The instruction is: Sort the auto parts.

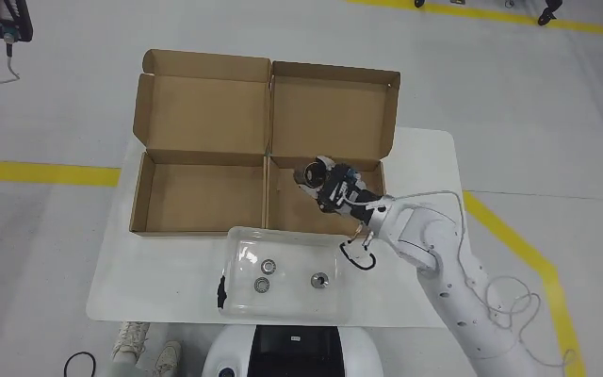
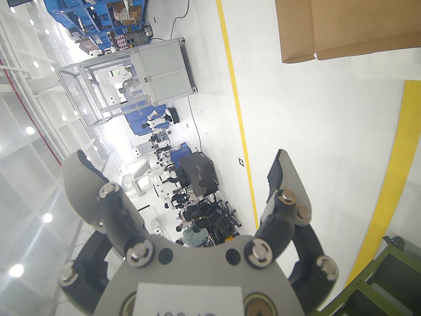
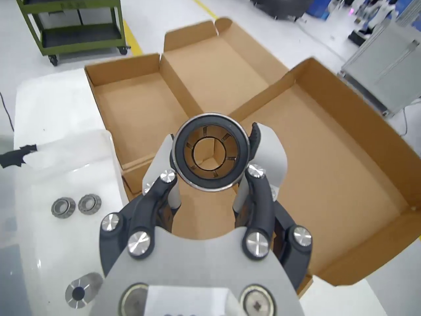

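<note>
My right gripper [image 1: 320, 181] [image 3: 211, 138] is shut on a round bearing [image 1: 308, 175] [image 3: 211, 155] with a black face and a steel rim, held well above the right cardboard box [image 1: 283, 212] [image 3: 329, 182]. The left cardboard box [image 1: 198, 198] [image 3: 138, 106] beside it has nothing in it. A clear plastic tray [image 1: 283, 233] near the table's front holds two small roller bearings [image 1: 268, 266] [image 3: 63, 206] [image 1: 263, 284] [image 3: 89, 203] and a round metal part [image 1: 319, 279] [image 3: 79, 294]. My left gripper [image 2: 179, 157] is open, off the table and pointing at the room.
Both boxes have their lids [image 1: 207, 113] open toward the table's far edge. Black tape [image 1: 221, 292] sticks to the tray's left end. A green cart [image 3: 70, 11] stands on the floor beyond the table.
</note>
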Available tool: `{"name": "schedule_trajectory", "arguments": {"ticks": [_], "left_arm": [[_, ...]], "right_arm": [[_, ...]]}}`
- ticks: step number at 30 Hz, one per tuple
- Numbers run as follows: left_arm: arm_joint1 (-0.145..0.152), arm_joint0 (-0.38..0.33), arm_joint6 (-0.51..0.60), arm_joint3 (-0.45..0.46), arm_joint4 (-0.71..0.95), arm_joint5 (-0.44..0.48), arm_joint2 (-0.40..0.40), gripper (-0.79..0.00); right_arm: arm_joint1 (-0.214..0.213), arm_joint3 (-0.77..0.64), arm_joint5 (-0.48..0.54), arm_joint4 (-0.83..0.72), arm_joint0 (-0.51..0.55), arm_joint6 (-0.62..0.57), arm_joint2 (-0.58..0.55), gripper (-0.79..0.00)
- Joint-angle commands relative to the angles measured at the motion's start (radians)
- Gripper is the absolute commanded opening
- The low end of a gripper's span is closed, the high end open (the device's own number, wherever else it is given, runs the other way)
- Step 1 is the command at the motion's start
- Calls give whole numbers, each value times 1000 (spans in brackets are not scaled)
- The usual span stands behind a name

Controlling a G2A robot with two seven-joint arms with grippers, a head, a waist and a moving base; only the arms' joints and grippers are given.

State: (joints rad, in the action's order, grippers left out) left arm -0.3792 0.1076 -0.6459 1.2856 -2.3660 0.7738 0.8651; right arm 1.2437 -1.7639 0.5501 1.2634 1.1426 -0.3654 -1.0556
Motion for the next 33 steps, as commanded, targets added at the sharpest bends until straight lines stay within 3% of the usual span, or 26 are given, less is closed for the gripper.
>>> {"name": "schedule_trajectory", "arguments": {"ticks": [1, 3, 5, 14, 33], "left_arm": [[0, 0, 0, 0, 0, 0, 0, 0], [0, 0, 0, 0, 0, 0, 0, 0], [0, 0, 0, 0, 0, 0, 0, 0], [0, 0, 0, 0, 0, 0, 0, 0], [0, 0, 0, 0, 0, 0, 0, 0]], "right_arm": [[6, 69, -21, -48, -33, -118, 22, -785], [16, 118, -55, -77, -74, -228, 55, -785], [26, 177, -70, -126, -108, -249, 78, -785], [56, 358, -69, -180, -201, -207, 155, -785], [104, 515, -74, -198, -305, -250, 268, -785]]}}
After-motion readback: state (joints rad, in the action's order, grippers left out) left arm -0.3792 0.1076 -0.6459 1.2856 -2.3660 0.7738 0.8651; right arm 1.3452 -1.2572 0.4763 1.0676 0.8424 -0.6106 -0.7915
